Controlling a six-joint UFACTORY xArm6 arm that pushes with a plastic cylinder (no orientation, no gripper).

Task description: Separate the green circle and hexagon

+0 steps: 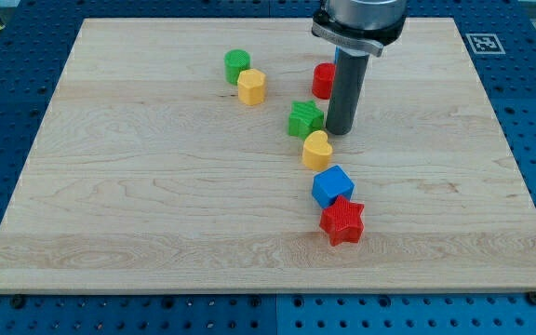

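The green circle (236, 65) sits toward the view's top left of centre, touching the yellow hexagon (251, 87) just below and right of it. My tip (340, 131) rests on the board well to their right, just right of a green star (304, 119) and below a red block (323, 80) that the rod partly hides.
A yellow heart (316, 149) lies just below the green star. A blue cube (332, 186) and a red star (342, 221) lie below it, touching each other. The wooden board (110, 205) sits on a blue pegboard table.
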